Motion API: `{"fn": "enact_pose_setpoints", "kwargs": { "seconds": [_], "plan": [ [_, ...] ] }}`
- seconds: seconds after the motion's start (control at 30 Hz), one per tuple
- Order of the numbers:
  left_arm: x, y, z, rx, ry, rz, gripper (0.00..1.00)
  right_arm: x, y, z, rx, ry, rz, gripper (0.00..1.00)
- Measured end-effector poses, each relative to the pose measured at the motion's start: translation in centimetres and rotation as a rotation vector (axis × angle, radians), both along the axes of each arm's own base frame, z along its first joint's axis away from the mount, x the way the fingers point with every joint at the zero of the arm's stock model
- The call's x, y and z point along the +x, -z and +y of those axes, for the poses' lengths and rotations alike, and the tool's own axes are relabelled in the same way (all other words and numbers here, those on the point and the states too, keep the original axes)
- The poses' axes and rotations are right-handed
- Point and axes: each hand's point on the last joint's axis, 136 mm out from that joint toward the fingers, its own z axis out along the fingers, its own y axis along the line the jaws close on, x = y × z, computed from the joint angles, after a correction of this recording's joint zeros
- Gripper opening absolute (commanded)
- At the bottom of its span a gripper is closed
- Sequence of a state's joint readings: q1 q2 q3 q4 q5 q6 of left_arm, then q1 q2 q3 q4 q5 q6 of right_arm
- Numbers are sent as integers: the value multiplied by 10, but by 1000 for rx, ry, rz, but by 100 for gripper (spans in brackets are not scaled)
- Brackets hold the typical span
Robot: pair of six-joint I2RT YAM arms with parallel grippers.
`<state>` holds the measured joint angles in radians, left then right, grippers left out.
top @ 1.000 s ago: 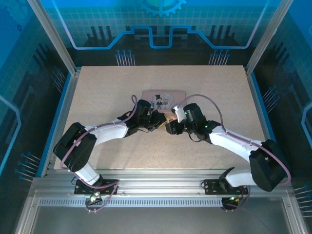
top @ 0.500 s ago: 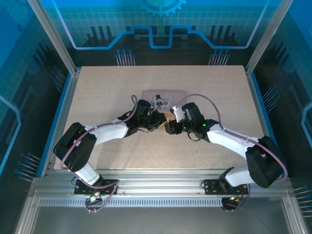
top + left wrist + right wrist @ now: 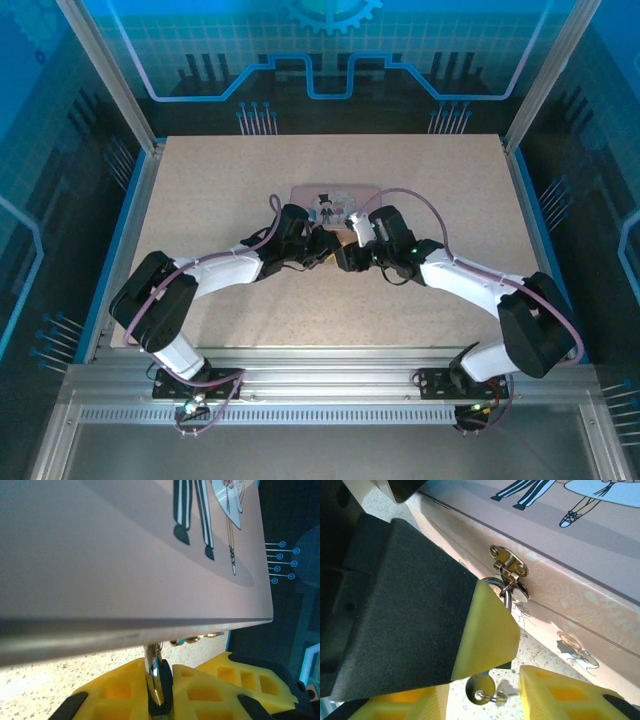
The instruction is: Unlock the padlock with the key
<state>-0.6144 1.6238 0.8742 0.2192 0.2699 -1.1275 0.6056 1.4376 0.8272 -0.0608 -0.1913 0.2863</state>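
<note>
Unlocking is sitting at an early-to-middle stage, by my reading. Both arms are meeting at the six o'clock face of the pink box [image 3: 335, 195], which is lying near the middle of the table [image 3: 440, 170]. The left gripper [image 3: 322, 244] is reaching in from eight o'clock and the right gripper [image 3: 348, 257] from four o'clock.

The padlock [image 3: 152, 665] is hanging from the hasp [image 3: 509, 569] on that near face. In the left wrist view the yellow fingers [image 3: 115, 690] are pressing together on a thin strip of bright metal just under the lid's edge. I am taking this for the padlock seen edge-on, so the left tool is clamping the lock and steadying it. In the right wrist view one of those left fingers is covering the lock body. The shackle [image 3: 504, 594] is peeking out at its twelve o'clock, threaded through the hasp and not visibly released.

The key [image 3: 479, 686], with its ring [image 3: 493, 698], is dangling at six o'clock of the covered body. Whether its blade is already sitting in the keyhole I cannot tell, since the finger is hiding that spot. The right tool's fingers are standing apart at nine and three o'clock of the key, touching nothing that I can see.

So the lock is being held, and what is remaining is gripping the key, turning it and freeing the shackle.
</note>
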Motion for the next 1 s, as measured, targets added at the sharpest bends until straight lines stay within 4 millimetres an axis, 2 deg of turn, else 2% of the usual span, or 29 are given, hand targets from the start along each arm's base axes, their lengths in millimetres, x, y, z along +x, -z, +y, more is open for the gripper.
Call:
{"fn": "enact_pose_setpoints", "kwargs": {
  "seconds": [0.07, 0.27, 0.4, 0.53, 0.73, 0.9, 1.0],
  "plan": [
    [0, 0, 0, 0, 0, 0, 10, 0, 1, 0, -2, 0, 3, 38],
    [1, 1, 1, 5, -5, 1, 10, 0, 1, 1, -7, -11, -3, 8],
    [2, 1, 3, 8, -13, 0, 11, 1, -2, 2, -7, -17, -11, 6],
    [1, 5, 4, 13, -14, 5, 17, 1, 2, 3, -18, -30, -12, 5],
    [-6, 22, 11, 33, -23, 22, 22, -5, 20, 8, -46, -70, 20, 3],
    [-11, 46, 13, 44, -22, 50, 28, -8, 42, 9, -90, -88, 52, 0],
    [-10, 46, 13, 31, -25, 29, 33, -8, 48, 9, -106, -92, 54, 0]
  ]
}}
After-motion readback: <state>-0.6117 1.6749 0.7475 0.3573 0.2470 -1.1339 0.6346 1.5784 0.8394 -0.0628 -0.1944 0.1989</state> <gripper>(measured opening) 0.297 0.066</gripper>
